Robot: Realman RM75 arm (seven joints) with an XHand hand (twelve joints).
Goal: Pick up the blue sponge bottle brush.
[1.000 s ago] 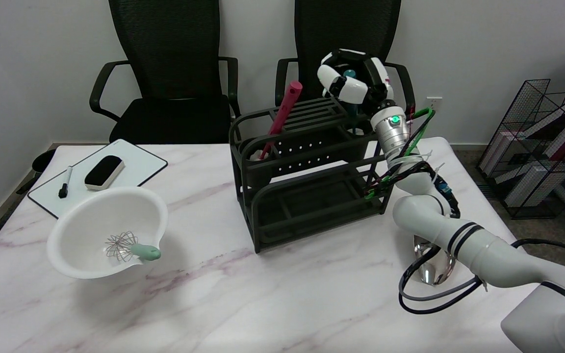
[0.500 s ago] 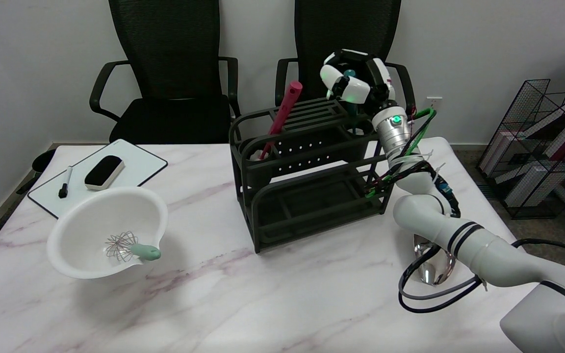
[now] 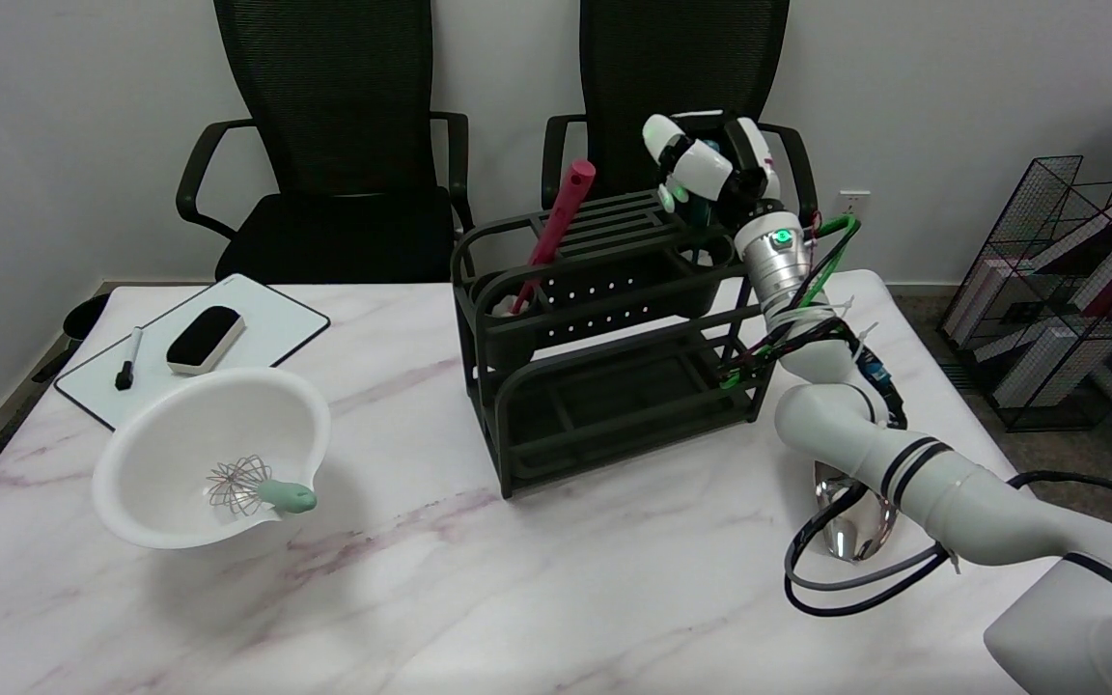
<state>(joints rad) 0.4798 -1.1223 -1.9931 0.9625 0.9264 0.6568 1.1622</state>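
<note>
Right hand (image 3: 710, 169) gripping blue brush (image 3: 700, 207) handle.
Fingers curled around it; black rack (image 3: 604, 328) cup directly below hand.

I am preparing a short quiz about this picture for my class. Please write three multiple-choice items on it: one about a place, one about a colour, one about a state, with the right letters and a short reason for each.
1. Where does the whisk lie?
A. in the white bowl
B. on the whiteboard
C. in the black rack

2. What colour is the tall utensil that leans in the left end of the black rack?
A. yellow
B. dark pink
C. white

3. What is the right hand doing?
A. it lies flat on the table
B. it holds the marker
C. its fingers are closed around a teal handle above the rack's right cup

Answers:
1 A: the wire head rests inside the bowl, with the green handle at its rim.
2 B: the stick is dark pink against the black rack.
3 C: the fingers curl around the teal handle, above the rack's right end.
</note>
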